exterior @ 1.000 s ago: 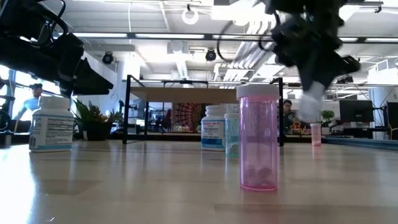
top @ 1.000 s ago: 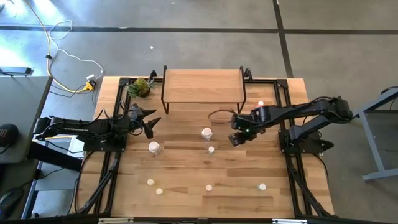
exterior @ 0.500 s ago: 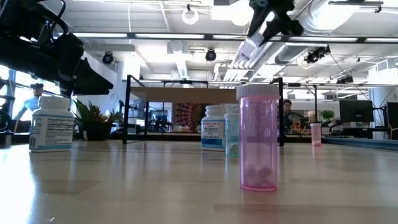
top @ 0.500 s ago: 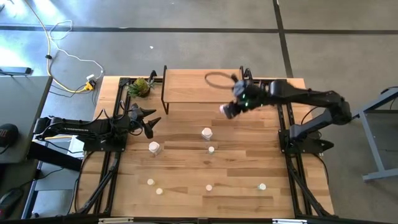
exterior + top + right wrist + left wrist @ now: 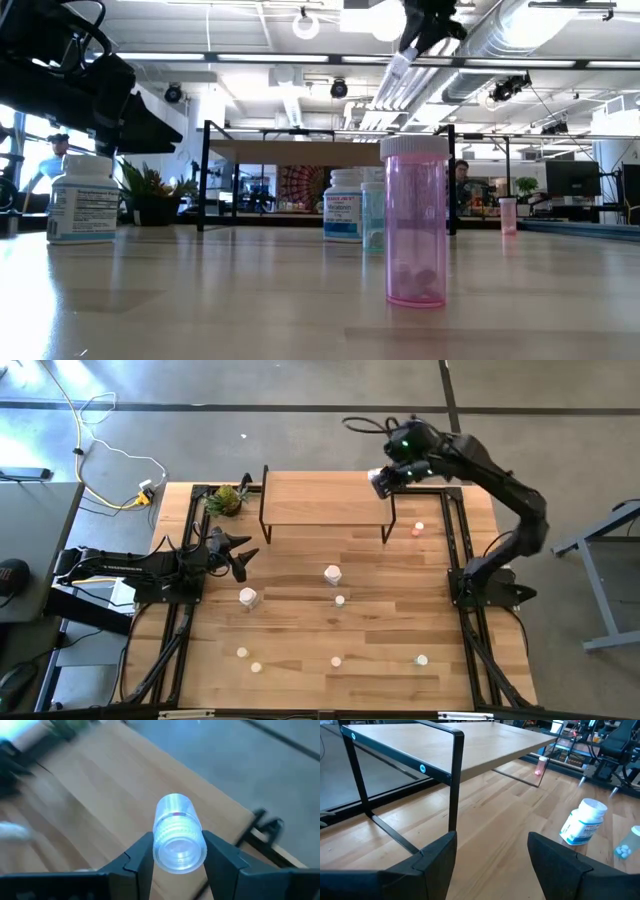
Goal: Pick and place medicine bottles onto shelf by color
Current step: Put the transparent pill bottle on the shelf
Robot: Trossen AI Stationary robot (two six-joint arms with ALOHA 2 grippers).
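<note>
My right gripper (image 5: 381, 480) is raised over the right end of the shelf (image 5: 325, 498), shut on a small pale bottle (image 5: 177, 832). In the low view this bottle (image 5: 399, 66) slants below the gripper high above the table. My left gripper (image 5: 240, 556) waits open at the table's left side, and its wrist view shows the shelf (image 5: 445, 745) ahead of it. Two larger white bottles (image 5: 332, 574) (image 5: 248, 597) stand on the tabletop, with several small ones nearer, among them a pink one (image 5: 415, 225). A red-orange bottle (image 5: 418, 528) stands right of the shelf. My right gripper pinches the small bottle by its side wall (image 5: 172, 820), one finger (image 5: 142, 852) on each side. The bottle is lifted clear of table and shelf. It is tilted, one round end facing the wrist camera, and in the low view it reaches out beyond the fingers.
A green plant (image 5: 226, 500) sits at the shelf's left end. Small bottles (image 5: 242, 652) (image 5: 336, 660) (image 5: 422, 659) are scattered along the near part of the slatted tabletop (image 5: 300, 625). Black frame rails run along the table's left and right sides.
My right gripper, holding the small bottle, has risen from above the middle of the table and swung toward the far edge. It turned on the way and now stands over the shelf's right end. The left arm kept still.
</note>
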